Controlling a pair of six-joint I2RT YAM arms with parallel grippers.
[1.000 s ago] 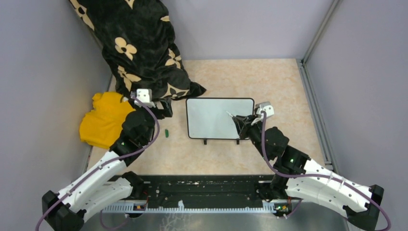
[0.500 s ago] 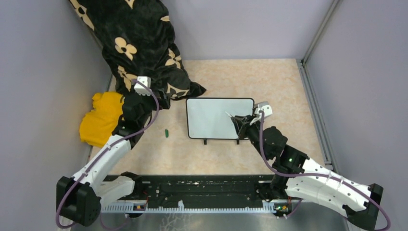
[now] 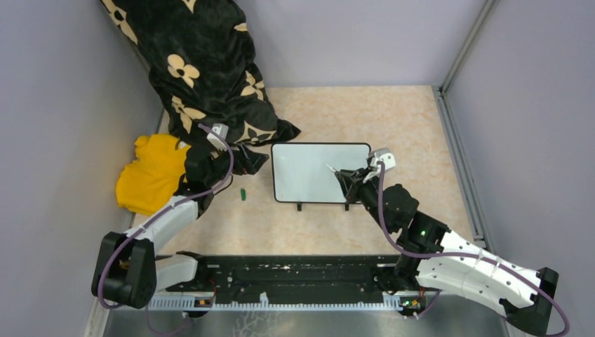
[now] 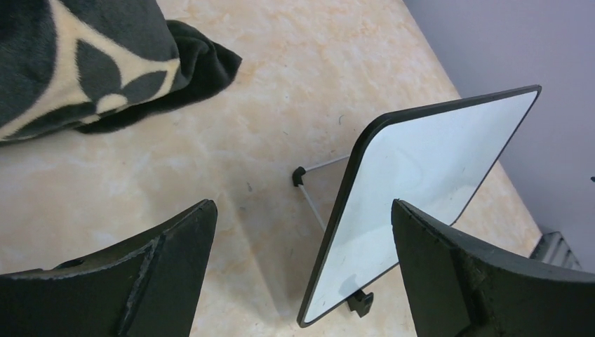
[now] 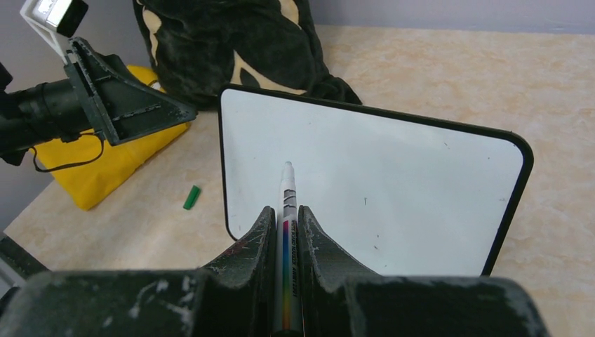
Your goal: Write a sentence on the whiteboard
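Note:
The whiteboard (image 3: 309, 172) stands mid-table on two black feet, its face blank; no sentence shows on it. It also shows in the right wrist view (image 5: 393, 182) and edge-on in the left wrist view (image 4: 421, 175). My right gripper (image 3: 349, 180) is shut on a white marker (image 5: 287, 203) with a rainbow band, tip uncapped and over the board's right part; I cannot tell if it touches. My left gripper (image 3: 252, 160) is open and empty, just left of the board's upper left corner, its fingers (image 4: 161, 260) apart facing the board's edge.
A green marker cap (image 3: 243, 194) lies on the table left of the board. A black blanket with cream flowers (image 3: 203, 70) is piled at the back left. A yellow cloth (image 3: 151, 172) lies at the left wall. Grey walls close in three sides.
My left arm has moved down and a little right, bringing its gripper from near the blanket's edge to beside the board's left edge. My right gripper with the marker has barely moved.

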